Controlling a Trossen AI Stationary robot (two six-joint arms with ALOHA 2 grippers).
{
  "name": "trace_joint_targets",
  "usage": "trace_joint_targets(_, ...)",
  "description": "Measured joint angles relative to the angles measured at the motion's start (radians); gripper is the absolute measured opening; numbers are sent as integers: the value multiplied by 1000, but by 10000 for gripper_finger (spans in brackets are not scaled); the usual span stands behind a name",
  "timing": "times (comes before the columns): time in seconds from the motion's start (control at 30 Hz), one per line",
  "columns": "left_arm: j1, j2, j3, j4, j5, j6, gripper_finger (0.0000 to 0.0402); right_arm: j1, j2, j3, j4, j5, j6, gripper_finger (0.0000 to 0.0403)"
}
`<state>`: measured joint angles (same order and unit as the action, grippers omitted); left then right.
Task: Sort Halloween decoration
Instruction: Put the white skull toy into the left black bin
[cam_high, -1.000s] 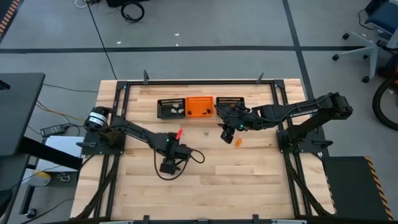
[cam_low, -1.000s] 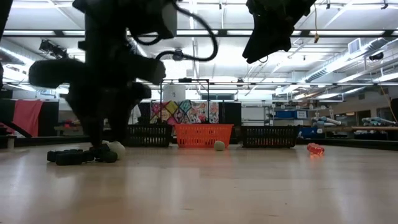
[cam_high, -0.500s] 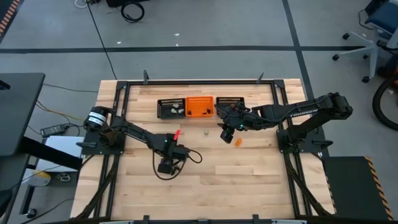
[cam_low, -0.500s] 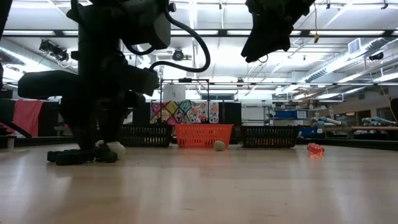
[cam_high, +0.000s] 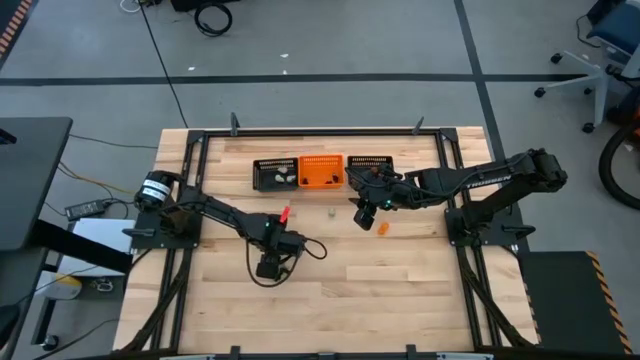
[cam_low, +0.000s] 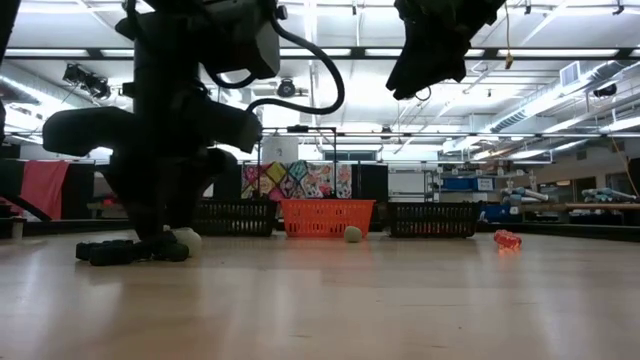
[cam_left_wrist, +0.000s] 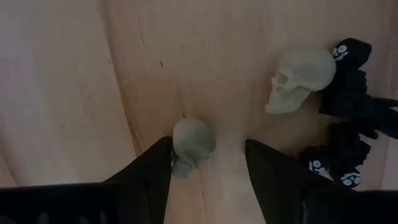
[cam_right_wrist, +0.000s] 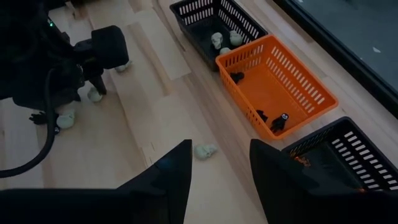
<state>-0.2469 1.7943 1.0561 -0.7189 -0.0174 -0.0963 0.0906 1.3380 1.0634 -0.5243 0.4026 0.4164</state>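
1. The left gripper (cam_left_wrist: 208, 165) is lowered to the table (cam_high: 400, 290); its fingers are spread around a pale skull (cam_left_wrist: 191, 144), one touching it, not yet pinching.
2. A second skull (cam_left_wrist: 298, 79) and black trinkets (cam_left_wrist: 348, 124) are seen just beyond it.
3. The right gripper (cam_right_wrist: 217, 165) is held spread above another pale skull (cam_right_wrist: 204, 150), before the orange basket (cam_right_wrist: 311, 93).

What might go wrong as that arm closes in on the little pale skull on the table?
The left gripper has its fingers either side of a small pale skull, which sits against one finger rather than centred, so it may roll or squirt out. A bigger skull and black trinkets lie close by and could get nudged. The right gripper hangs open above another pale skull.
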Motion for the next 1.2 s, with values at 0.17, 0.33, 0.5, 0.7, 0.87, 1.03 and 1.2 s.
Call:
trace_joint_targets(0.17, 10, 1, 2, -6, 4, -6, 132, 0, 0, 0, 0, 0, -5, 165)
trace_joint_targets(0.33, 20, 1, 2, -7, 11, -6, 76, 0, 0, 0, 0, 0, -6, 165)
trace_joint_targets(0.5, 35, 0, 3, -11, 23, -27, 41, 0, 0, 0, 0, 0, -7, 165)
trace_joint_targets(0.7, 43, -1, 3, -13, 25, -32, 33, 0, 0, 0, 0, 0, -8, 165)
trace_joint_targets(0.87, 43, -6, 9, -28, 13, -33, 32, 0, 0, 0, 0, 0, -8, 165)
trace_joint_targets(1.03, 42, -5, 46, -90, -46, -45, 32, 0, 0, 0, 0, 0, -8, 165)
trace_joint_targets(1.2, 43, -6, 65, -97, -76, -46, 32, 0, 0, 0, 0, 0, -8, 165)
